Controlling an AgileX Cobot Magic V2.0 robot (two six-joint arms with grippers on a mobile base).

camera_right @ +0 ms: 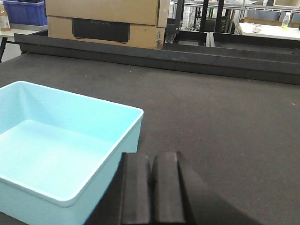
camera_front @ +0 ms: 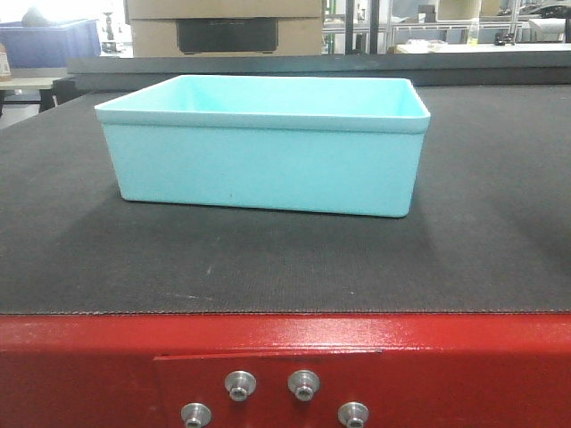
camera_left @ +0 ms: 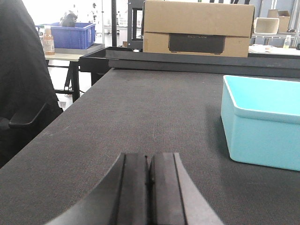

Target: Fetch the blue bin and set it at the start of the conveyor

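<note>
since the blue bin sits upright and empty on the black belt of the conveyor start, placement looks finished; the left gripper and right gripper are closed, empty, beside it.

The left gripper sits at 6 o'clock, pads pressed together, over the black belt. The blue bin rests at 3 o'clock; a cardboard box stands at 12.
</note>
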